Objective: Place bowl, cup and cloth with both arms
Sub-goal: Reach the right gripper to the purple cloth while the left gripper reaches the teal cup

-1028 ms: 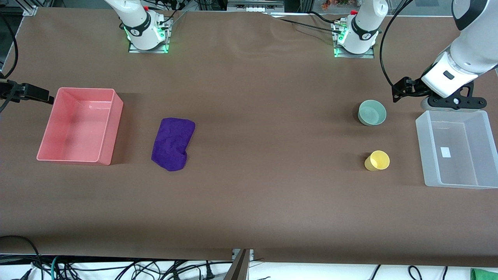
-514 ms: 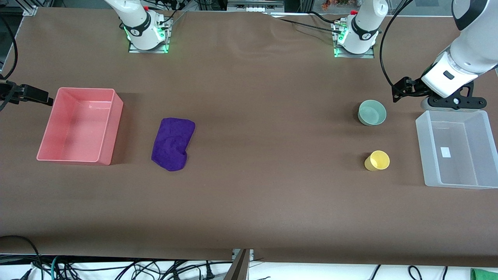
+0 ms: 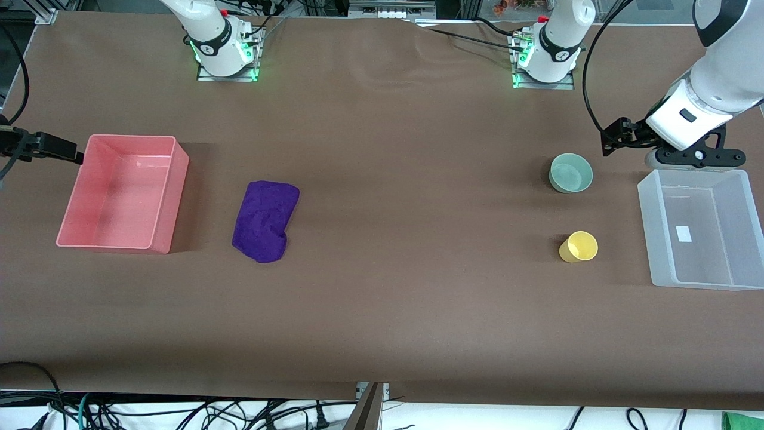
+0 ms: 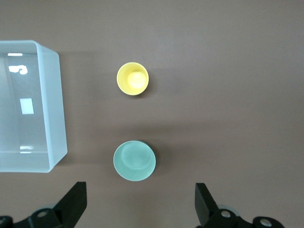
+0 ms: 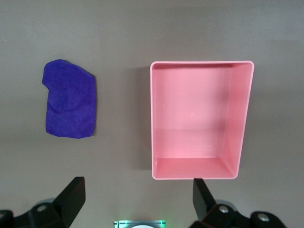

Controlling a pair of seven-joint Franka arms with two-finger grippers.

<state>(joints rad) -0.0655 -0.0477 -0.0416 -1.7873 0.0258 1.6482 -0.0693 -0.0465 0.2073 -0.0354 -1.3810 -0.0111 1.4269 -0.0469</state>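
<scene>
You are seeing: left gripper (image 4: pixel 139 209) hanging spread above bare table just beside the bowl (image 3: pixel 571 172); cup (image 3: pixel 578 246) nearer; right gripper (image 5: pixel 135 204) spread, cloth (image 3: pixel 265 220) well apart.

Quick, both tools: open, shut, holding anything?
Left tool: open, empty, over bare table near the bowl.
Right tool: open, empty, beside the pink bin.

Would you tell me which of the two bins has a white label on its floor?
The translucent bin at the left arm's end, beside the yellow cup; the pink bin has none.
</scene>
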